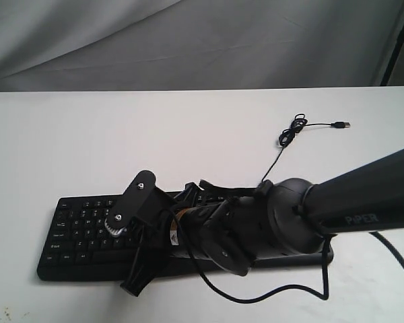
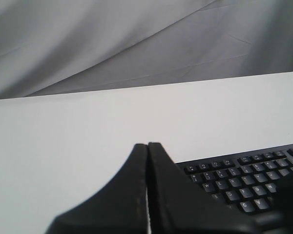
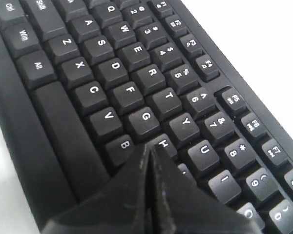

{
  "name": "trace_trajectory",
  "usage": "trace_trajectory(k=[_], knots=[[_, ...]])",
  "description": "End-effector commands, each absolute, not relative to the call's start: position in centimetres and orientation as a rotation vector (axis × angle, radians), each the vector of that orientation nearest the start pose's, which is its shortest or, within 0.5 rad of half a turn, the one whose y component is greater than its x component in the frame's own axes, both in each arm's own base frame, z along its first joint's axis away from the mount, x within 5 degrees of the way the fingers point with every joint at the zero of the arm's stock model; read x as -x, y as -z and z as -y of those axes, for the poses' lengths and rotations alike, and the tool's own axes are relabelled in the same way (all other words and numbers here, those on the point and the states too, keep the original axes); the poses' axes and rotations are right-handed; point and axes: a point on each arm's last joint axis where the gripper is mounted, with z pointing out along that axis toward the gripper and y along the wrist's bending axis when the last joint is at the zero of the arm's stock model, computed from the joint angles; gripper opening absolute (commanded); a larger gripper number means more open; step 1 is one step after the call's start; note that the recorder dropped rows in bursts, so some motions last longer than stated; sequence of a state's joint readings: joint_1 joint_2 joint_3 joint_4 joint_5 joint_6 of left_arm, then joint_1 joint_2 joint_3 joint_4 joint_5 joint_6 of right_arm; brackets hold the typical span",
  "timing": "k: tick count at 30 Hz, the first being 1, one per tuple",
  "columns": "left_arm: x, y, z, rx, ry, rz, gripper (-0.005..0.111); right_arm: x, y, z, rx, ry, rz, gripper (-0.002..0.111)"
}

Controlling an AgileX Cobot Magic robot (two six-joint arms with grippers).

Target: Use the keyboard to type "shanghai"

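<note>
The black keyboard (image 1: pixel 74 232) lies near the table's front edge, its middle and right part hidden under the right arm. In the right wrist view the keyboard (image 3: pixel 112 73) fills the picture, and my right gripper (image 3: pixel 150 146) is shut with its tip at the near edge of the H key (image 3: pixel 163 143), between B and H. I cannot tell whether the tip touches the key. My left gripper (image 2: pixel 147 145) is shut and empty, held beside the keyboard (image 2: pixel 244 180) near its left end. In the exterior view the right gripper (image 1: pixel 192 192) is mostly hidden by its wrist.
The keyboard's thin black USB cable (image 1: pixel 293 131) lies coiled on the white table (image 1: pixel 121 134) behind, its plug (image 1: pixel 343 125) to the right. A grey cloth backdrop (image 1: pixel 188 40) hangs beyond the table. A black robot cable (image 1: pixel 269 293) loops at the front.
</note>
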State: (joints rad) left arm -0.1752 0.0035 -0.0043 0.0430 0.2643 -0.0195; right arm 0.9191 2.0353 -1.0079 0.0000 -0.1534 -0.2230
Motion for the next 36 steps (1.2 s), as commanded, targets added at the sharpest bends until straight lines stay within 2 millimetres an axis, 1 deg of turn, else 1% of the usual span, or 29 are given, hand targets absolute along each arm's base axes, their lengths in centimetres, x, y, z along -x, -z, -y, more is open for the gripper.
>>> trace_trajectory(k=[1,7,12,15,17,22,36], knots=[[-5.4,-19.0,0.9,-0.165,0.106,-1.738,0.000,-23.9,-10.7,-31.1,1.281,-0.337,-1.997,0.000],[-5.4,-19.0,0.9,-0.165,0.106,-1.738,0.000,-23.9,-12.4,-31.3,1.273,-0.345,-1.953,0.000],[-5.4,-19.0,0.9,-0.165,0.106,-1.738,0.000,-24.9,-13.1,-32.7,1.281,-0.344,-1.944,0.000],[-5.4,-19.0,0.9,-0.165,0.106,-1.738,0.000,-25.2,-13.0,-33.9,1.300,-0.346,-1.946,0.000],[-5.4,-19.0,0.9,-0.165,0.106,-1.738,0.000,-25.2,-12.4,-34.4,1.320,-0.342,-1.957,0.000],[-5.4,-19.0,0.9,-0.165,0.106,-1.738,0.000,-25.1,-11.7,-34.5,1.329,-0.339,-1.962,0.000],[-5.4,-19.0,0.9,-0.165,0.106,-1.738,0.000,-25.4,-11.3,-34.3,1.339,-0.324,-1.969,0.000]])
